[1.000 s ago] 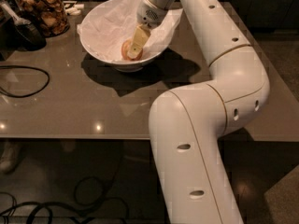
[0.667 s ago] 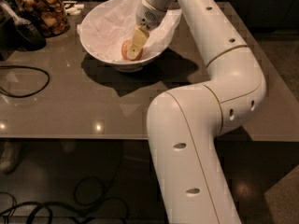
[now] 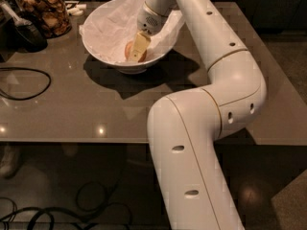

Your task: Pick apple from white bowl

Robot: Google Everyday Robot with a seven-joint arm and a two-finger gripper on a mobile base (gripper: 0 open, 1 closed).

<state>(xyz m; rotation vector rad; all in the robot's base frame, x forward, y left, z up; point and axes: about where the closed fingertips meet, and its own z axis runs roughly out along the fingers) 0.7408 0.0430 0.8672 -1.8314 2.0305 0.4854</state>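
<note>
tool [image 3: 139,51] at round apple [image 3: 128,50], deep bowl [image 3: 128,69]

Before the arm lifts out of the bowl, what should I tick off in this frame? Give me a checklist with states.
1. Gripper is down inside the white bowl: ok.
2. Gripper is at the apple: ok.
3. Apple is held securely: cannot tell.
4. Bowl is upright on the table: ok.
5. Glass jar stands apart from the bowl: ok.
6. Paper lining is free of the gripper: cannot tell.
</note>
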